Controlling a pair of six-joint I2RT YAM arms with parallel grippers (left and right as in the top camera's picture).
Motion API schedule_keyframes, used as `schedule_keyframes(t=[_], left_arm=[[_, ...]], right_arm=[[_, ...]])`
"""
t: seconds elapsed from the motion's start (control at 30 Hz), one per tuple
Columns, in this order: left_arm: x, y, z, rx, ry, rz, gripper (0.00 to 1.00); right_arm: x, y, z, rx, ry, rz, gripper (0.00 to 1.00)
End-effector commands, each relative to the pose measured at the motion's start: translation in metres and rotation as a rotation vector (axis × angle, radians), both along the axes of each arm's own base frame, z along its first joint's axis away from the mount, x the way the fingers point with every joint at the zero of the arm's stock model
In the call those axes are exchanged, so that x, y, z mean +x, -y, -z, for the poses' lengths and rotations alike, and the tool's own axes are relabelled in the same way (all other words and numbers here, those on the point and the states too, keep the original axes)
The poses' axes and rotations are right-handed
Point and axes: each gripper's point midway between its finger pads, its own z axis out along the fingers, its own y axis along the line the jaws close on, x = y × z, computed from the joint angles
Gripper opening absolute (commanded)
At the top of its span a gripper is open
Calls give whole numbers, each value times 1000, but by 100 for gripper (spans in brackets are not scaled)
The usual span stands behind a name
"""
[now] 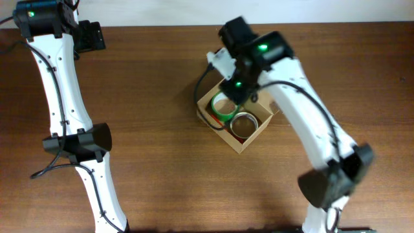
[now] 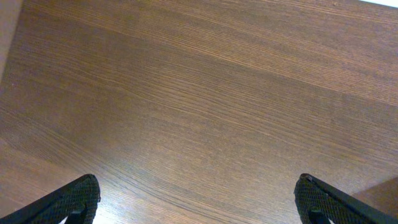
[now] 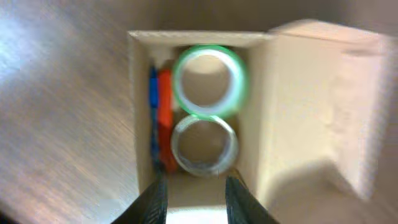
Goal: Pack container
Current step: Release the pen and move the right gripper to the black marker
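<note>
2 tape rolls are in the container (image 3: 255, 124), which sits just toward 3 o'clock of the middle of the table (image 1: 162, 97). The green roll (image 3: 239, 81) is at 12 o'clock and the clear roll (image 3: 231, 149) at 6, with a red item (image 3: 163, 118) and a blue item (image 3: 152, 106) wedged along the 9 o'clock wall. Looks full to me, but a pen-like item is still to be loaded. The lid flap (image 3: 323, 106) stands open at 3 o'clock, and I reckon fetching the pen-like item on the right is what's next. The right gripper (image 3: 196, 202) hovers over the box with its fingers a bit apart, pinching nothing. The left gripper (image 2: 199, 202) is spread wide over bare wood, off at 10 o'clock.
</note>
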Motion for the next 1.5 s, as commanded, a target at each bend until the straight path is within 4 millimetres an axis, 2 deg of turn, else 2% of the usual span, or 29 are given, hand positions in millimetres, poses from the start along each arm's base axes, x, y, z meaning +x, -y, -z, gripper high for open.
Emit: schedule_keyframes(t=[0.0,0.07,0.13,0.27,0.33,0.37,0.4,0.53,0.63,0.8,0.97,1.17,1.33,1.47], left_arm=[[-1,1,-3,-3,3,7,100],[-1,1,-3,-3,3,7,100],[-1,1,-3,-3,3,7,100],[-1,1,-3,-3,3,7,100],[-1,1,-3,-3,3,7,100],[-1,1,-3,-3,3,7,100],[-1,1,-3,-3,3,7,100],[-1,1,-3,-3,3,7,100],[-1,1,-3,-3,3,7,100],[-1,1,-3,-3,3,7,100],[-1,1,-3,-3,3,7,100],[-1,1,-3,-3,3,7,100],[-1,1,-3,-3,3,7,100],[-1,1,-3,-3,3,7,100]], right_arm=[[-6,48,-57,-42,145,108,32],[-8,80,-69,-23,177,185,33],[-8,124,-71,-17,214,299,33],[-2,207,-52,-31,261,516,42],[-1,252,-29,-46,246,633,48],[-2,269,-17,-52,231,669,48],[-4,291,5,-55,203,699,49],[-13,327,64,-36,114,729,49],[-23,338,99,-30,43,749,48],[-23,343,131,-28,-9,760,48],[-16,334,161,43,-68,773,39],[-26,326,205,69,-205,798,36],[-31,324,221,73,-256,822,35],[-32,324,226,70,-268,822,24]])
